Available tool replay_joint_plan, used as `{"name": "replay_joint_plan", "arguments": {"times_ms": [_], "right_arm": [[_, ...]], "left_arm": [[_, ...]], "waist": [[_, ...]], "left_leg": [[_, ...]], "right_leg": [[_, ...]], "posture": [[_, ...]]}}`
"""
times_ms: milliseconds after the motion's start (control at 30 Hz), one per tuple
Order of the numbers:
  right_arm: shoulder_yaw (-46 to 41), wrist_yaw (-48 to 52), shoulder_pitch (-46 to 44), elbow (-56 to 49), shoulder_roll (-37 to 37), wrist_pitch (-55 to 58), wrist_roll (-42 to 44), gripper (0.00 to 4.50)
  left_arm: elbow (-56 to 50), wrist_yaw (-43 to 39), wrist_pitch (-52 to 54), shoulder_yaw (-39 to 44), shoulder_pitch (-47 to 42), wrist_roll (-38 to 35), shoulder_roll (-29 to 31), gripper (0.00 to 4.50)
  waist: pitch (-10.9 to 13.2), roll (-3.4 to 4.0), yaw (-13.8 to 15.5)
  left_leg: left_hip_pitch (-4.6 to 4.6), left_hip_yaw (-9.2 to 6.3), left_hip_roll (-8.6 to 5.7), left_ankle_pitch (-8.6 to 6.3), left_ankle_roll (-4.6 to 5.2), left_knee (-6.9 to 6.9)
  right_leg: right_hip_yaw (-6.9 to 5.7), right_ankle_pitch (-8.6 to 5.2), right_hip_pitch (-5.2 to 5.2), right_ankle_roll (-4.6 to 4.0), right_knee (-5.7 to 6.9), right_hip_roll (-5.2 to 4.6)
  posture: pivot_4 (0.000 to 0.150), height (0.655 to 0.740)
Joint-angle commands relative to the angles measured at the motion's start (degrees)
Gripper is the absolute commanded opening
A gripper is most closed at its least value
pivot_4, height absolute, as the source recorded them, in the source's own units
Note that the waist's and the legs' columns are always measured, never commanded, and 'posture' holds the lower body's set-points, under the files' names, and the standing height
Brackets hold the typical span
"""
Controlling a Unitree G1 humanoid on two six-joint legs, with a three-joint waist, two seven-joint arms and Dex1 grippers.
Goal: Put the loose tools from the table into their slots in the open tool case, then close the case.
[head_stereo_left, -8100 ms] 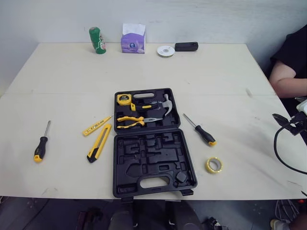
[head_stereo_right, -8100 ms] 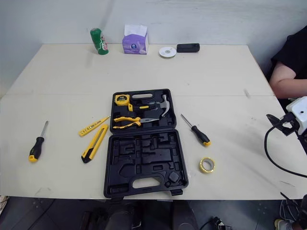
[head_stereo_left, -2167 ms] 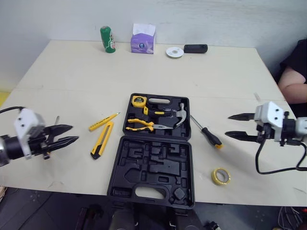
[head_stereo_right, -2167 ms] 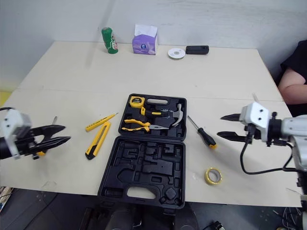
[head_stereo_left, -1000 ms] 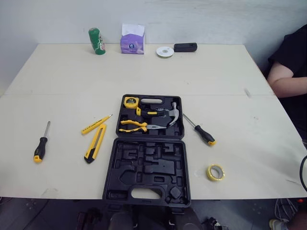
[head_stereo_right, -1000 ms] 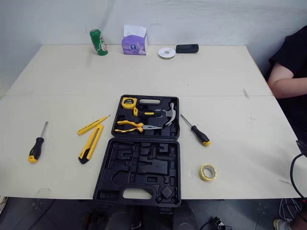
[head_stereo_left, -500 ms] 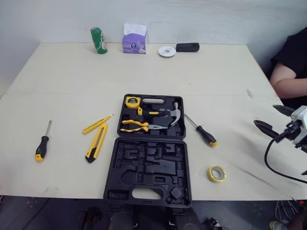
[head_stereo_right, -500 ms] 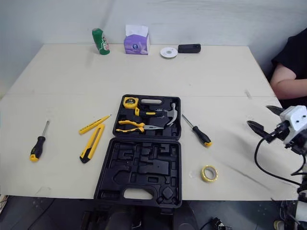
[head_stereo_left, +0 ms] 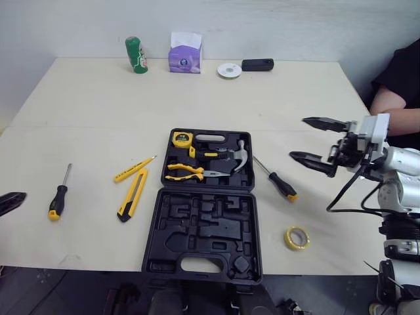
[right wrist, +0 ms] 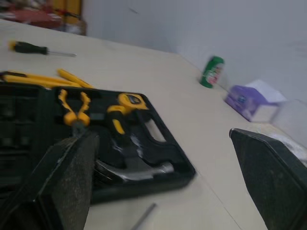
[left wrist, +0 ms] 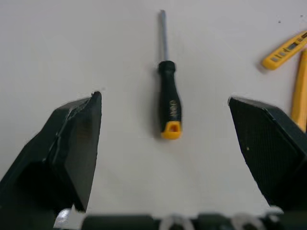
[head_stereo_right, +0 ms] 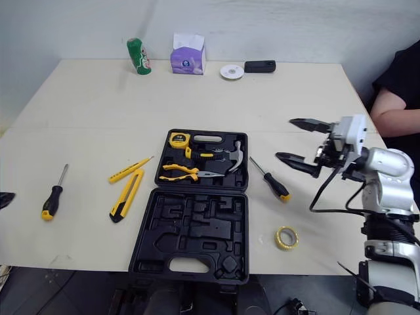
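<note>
The black tool case (head_stereo_left: 203, 226) lies open mid-table. Its far half holds a tape measure (head_stereo_left: 178, 138), pliers (head_stereo_left: 187, 172) and a hammer (head_stereo_left: 237, 157); the near half's slots are bare. Left of it lie a yellow tester pen (head_stereo_left: 133, 169), a utility knife (head_stereo_left: 132, 203) and a black-and-yellow screwdriver (head_stereo_left: 58, 200). A second screwdriver (head_stereo_left: 278, 180) and a yellow tape roll (head_stereo_left: 296, 237) lie right of the case. My right gripper (head_stereo_left: 298, 138) hovers open just right of that screwdriver. The left gripper (left wrist: 164, 97) is open to the left of the left screwdriver (left wrist: 169, 103).
Along the table's far edge stand a green can (head_stereo_left: 136, 54), a purple tissue box (head_stereo_left: 184, 52), a white tape roll (head_stereo_left: 229, 70) and a black device (head_stereo_left: 256, 64). A person's arm (head_stereo_left: 394, 98) rests at the right end of the table.
My right gripper has swung in from the table's right edge towards the case and the right screwdriver. The left gripper's fingertip has come in at the left edge.
</note>
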Motion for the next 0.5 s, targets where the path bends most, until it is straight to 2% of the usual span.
{"name": "replay_joint_plan", "arguments": {"times_ms": [33,167,267,500], "right_arm": [[1.28,1.53,-1.02,-7.44,0.62,4.85,3.72,4.5],[3.64,1.8,-1.87,-13.88,2.51,10.38,6.57,4.5],[5.26,1.86,-2.29,-16.91,3.9,12.61,7.28,4.5],[8.62,3.28,-1.97,-21.04,6.46,12.92,6.39,4.5]], "left_arm": [[-3.3,3.58,7.11,-3.27,-4.69,1.78,1.77,4.45],[-1.88,7.89,8.3,-10.51,-9.81,3.08,2.4,4.45],[2.29,10.48,8.3,-14.65,-13.81,6.55,0.12,4.45],[6.82,9.13,6.63,-23.96,-19.03,9.91,-1.86,4.45]], "waist": [[0.0,0.0,0.12],[0.0,0.0,0.74],[0.0,0.0,1.23],[-0.01,-0.04,1.68]], "left_leg": [[-0.01,0.01,-0.01,0.01,-0.02,0.0],[-0.01,0.0,0.01,0.0,-0.08,0.01],[-0.04,0.0,-0.01,-0.05,-0.16,0.01],[-0.08,0.01,-0.02,-0.06,-0.14,0.04]], "right_leg": [[0.01,0.0,-0.02,0.0,0.0,0.0],[0.01,0.0,-0.04,-0.01,0.01,0.03],[0.02,0.0,-0.06,-0.01,-0.02,0.01],[0.0,0.0,-0.08,-0.01,-0.03,0.01]], "posture": [[0.15,0.74],[0.15,0.74],[0.15,0.74],[0.15,0.74]]}}
